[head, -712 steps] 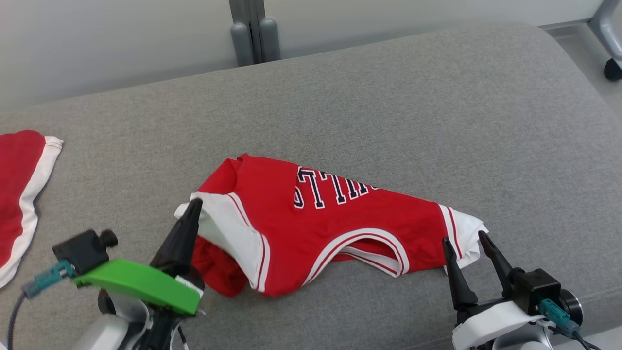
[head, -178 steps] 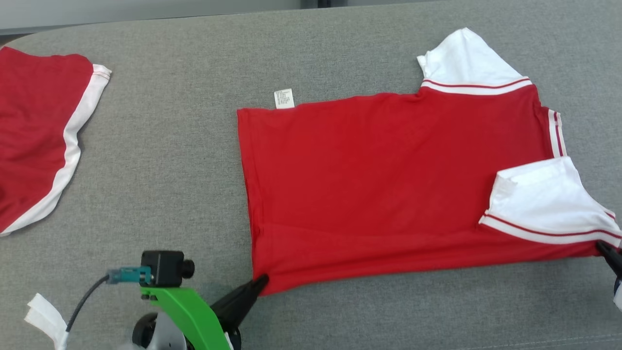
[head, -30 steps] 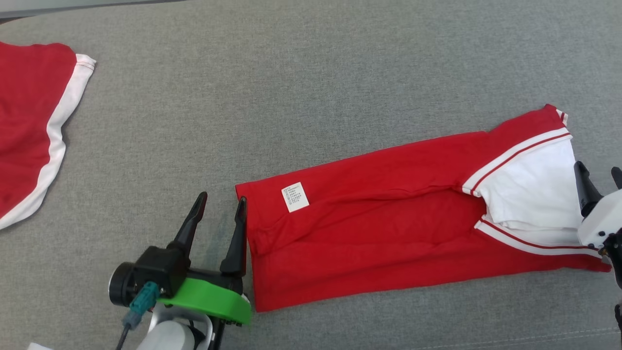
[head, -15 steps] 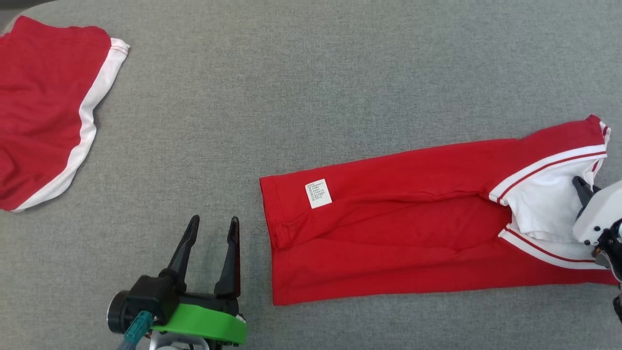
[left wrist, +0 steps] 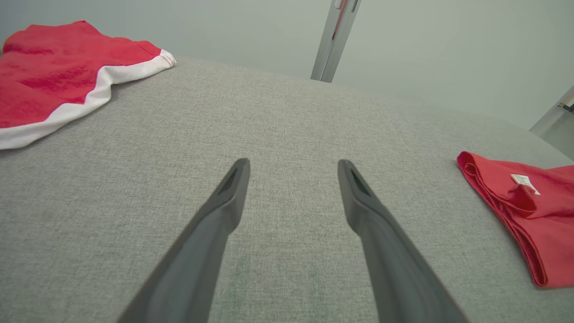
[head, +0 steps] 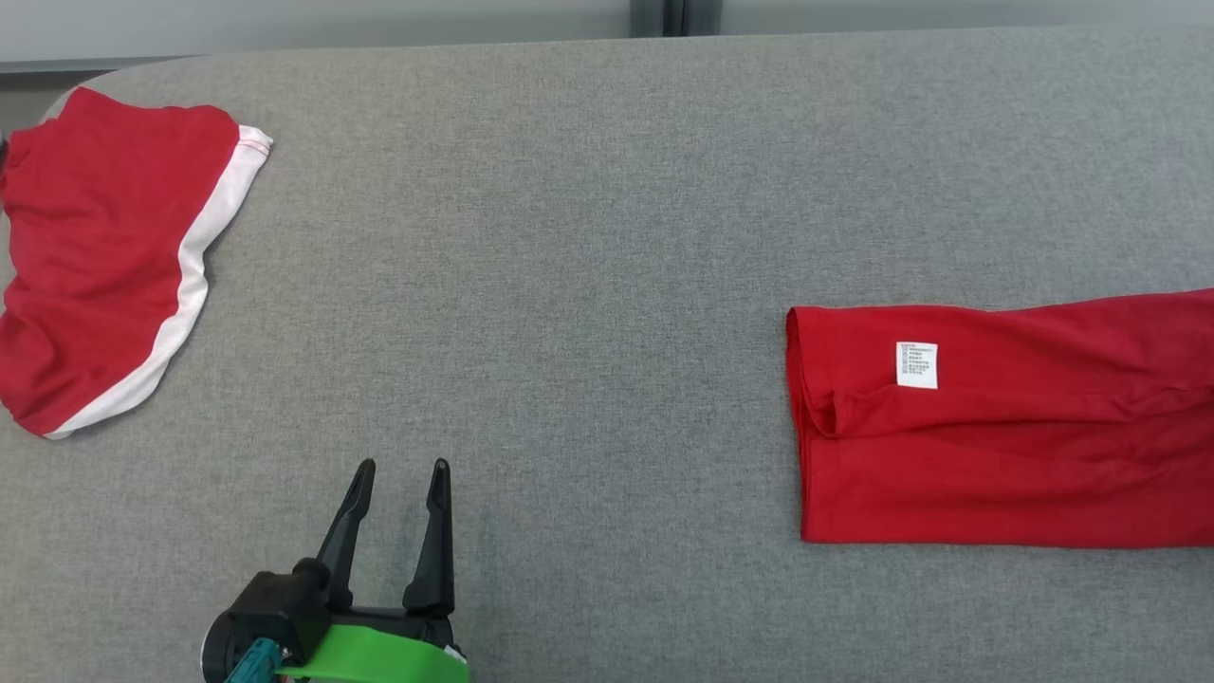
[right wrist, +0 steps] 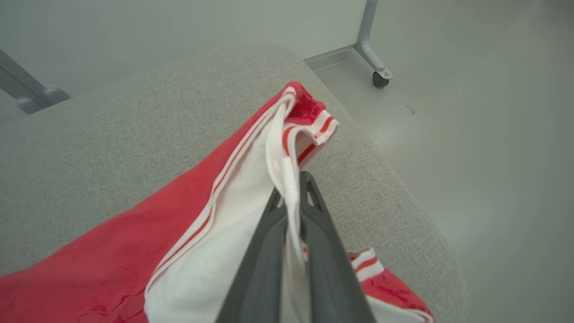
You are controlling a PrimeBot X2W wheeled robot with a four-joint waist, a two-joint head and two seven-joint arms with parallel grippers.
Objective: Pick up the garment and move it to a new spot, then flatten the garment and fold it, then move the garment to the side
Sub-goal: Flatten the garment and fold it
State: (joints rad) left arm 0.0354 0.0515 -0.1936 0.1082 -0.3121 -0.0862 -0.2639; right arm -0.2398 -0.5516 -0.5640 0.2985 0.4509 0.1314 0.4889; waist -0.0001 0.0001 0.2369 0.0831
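A grey woven fabric cushion (head: 569, 237) spans the scene. A red cloth piece with white edging (head: 104, 256), perhaps shorts, lies on its far-left corner. Behind its back edge stands a grey metal post (head: 664, 17).

The folded garment (head: 996, 446) now lies at the right of the head view and runs off the right edge. It is well apart from the left hand (head: 403, 467), whose finger touched its hem a second ago. The right hand (right wrist: 291, 188), then spread beside the white sleeve (right wrist: 233, 211), now pinches it.
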